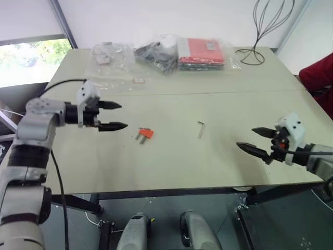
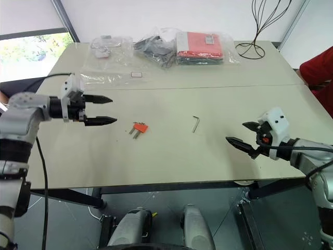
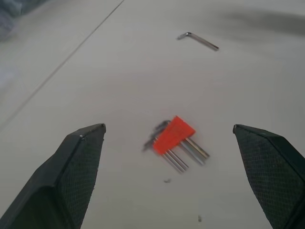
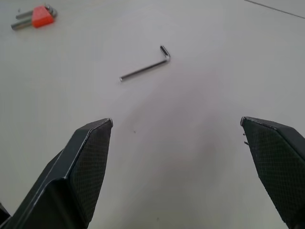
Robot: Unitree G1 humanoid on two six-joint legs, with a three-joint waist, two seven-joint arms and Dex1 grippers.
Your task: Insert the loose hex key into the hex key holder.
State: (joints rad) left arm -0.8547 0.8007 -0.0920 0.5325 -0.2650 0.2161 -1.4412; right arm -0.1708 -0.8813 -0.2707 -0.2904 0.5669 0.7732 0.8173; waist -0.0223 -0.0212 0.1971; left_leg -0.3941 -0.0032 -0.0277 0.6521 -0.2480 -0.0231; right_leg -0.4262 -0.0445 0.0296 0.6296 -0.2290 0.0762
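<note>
Nearest, at the front right of the pale worktop point(image 1: 171, 166): right claw point(image 1: 255, 139), fingers spread wide, grasping nothing, hovering above the surface and aimed inward toward the middle. On the left, a little farther back: left claw point(image 1: 115, 115), likewise released and empty, two black fingers point(image 3: 76, 167) apart, raised above the worktop and pointing toward the centre.

Between the two, lying flat: hex key holder point(image 1: 145, 134), a small orange-red block with thin grey keys protruding toward the near edge, just beside the left claw's tips and slightly nearer than them. Off to its right and well apart from it: loose hex key point(image 1: 201, 129), a thin grey L-shaped rod flat on the surface, short bent end at the far side, untouched by either claw and not in the holder.

Farther back, beyond a seam across the worktop: clear plastic bags point(image 1: 112, 54), a dark bundle in plastic point(image 1: 156, 54), a red packet in clear wrap point(image 1: 202, 52). At the far right corner: a black wire stand point(image 1: 260, 31).
</note>
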